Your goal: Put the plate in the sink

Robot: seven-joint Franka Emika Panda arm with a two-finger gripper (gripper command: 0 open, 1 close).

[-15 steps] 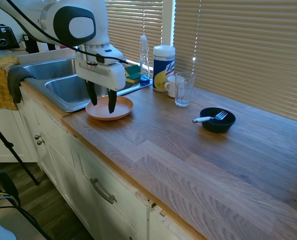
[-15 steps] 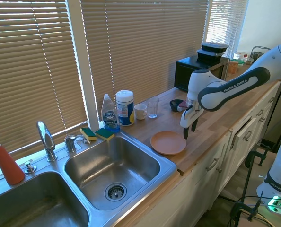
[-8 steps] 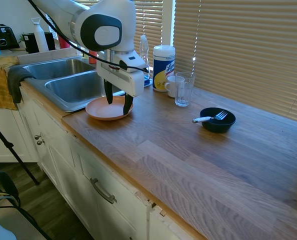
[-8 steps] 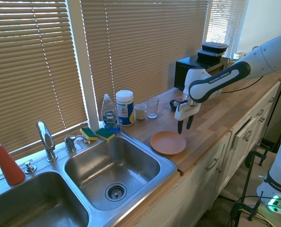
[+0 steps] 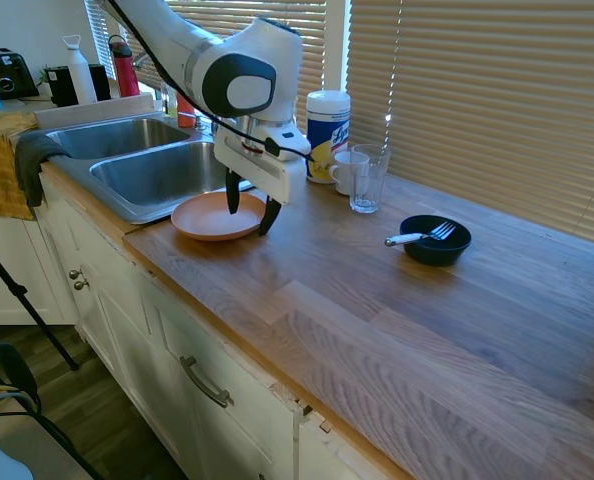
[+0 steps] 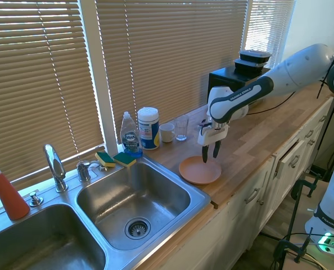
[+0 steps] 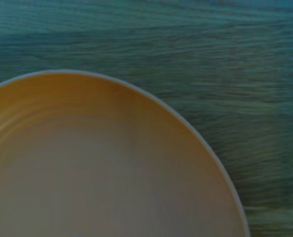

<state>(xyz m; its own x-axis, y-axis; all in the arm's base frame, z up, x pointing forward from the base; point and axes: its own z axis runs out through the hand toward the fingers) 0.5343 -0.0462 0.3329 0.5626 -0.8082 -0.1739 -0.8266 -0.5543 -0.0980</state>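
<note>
Your plate lies flat on the wooden counter, just beside the rim of the sink, with its sink-side edge close to the metal lip. The wrist view shows its salmon-orange surface bare, with wood grain beyond the rim.

Your gripper hangs over the plate's far side, the side away from the basin, fingers pointing down. They stand apart, one finger above the plate's inner surface and the other near or just outside the rim, and they hold nothing. From these views you cannot tell whether either fingertip touches the plate yet.

What matters for your move: the plate sits between the gripper and the sink, so the basin lies straight across the plate from the fingers. The rim under them looks like the place to pinch, or the plate could be pushed toward the basin. The sink lip is a likely snag.

Further along the counter, well apart, stand a glass, a mug and a black bowl with a fork.
</note>
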